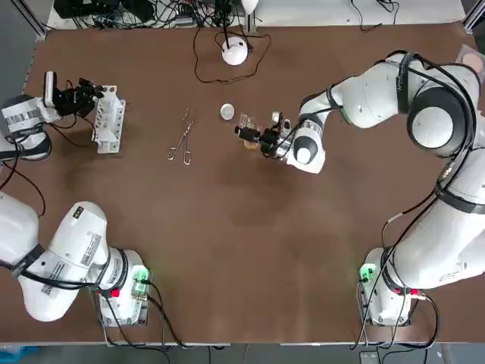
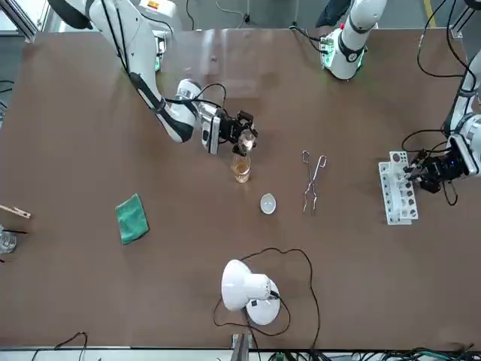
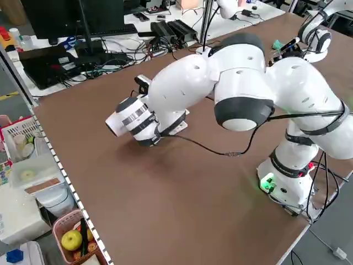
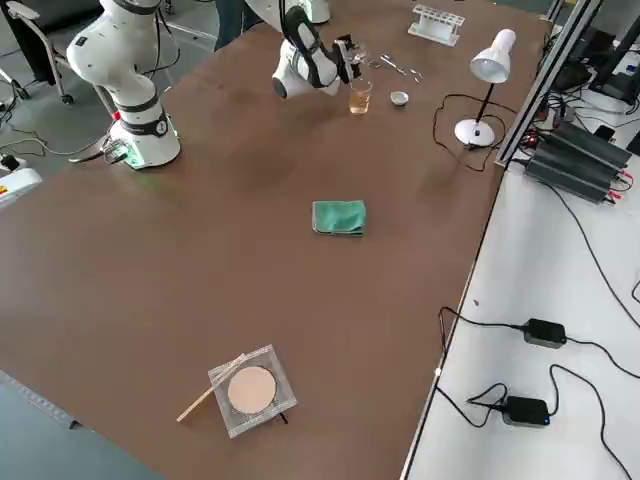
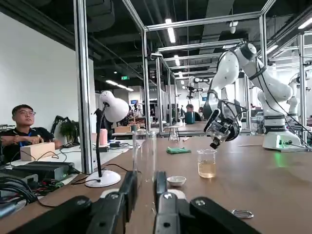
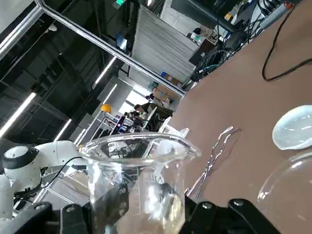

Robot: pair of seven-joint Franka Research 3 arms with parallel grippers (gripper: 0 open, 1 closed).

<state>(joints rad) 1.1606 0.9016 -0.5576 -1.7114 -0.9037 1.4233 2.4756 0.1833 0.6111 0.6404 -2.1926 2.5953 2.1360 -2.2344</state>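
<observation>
My right gripper [image 1: 256, 136] is shut on a small clear glass beaker [image 6: 141, 180], held tilted just above a second beaker [image 2: 240, 168] that stands on the table with amber liquid in it. The standing beaker's rim [image 6: 287, 178] shows close beside the held one. At the far left of the table, my left gripper [image 1: 87, 94] is at the white test tube rack [image 1: 108, 119]. Its fingers [image 5: 127, 191] are closed on a clear glass tube [image 5: 145, 156] that stands upright between them.
Metal tongs [image 1: 182, 140] and a small white dish [image 1: 226, 111] lie left of the beakers. A white desk lamp [image 1: 235, 51] with its cable stands at the back. A green cloth [image 2: 131, 218] lies farther right, and a square plate with a stick [image 4: 250, 388] sits at the table's right end.
</observation>
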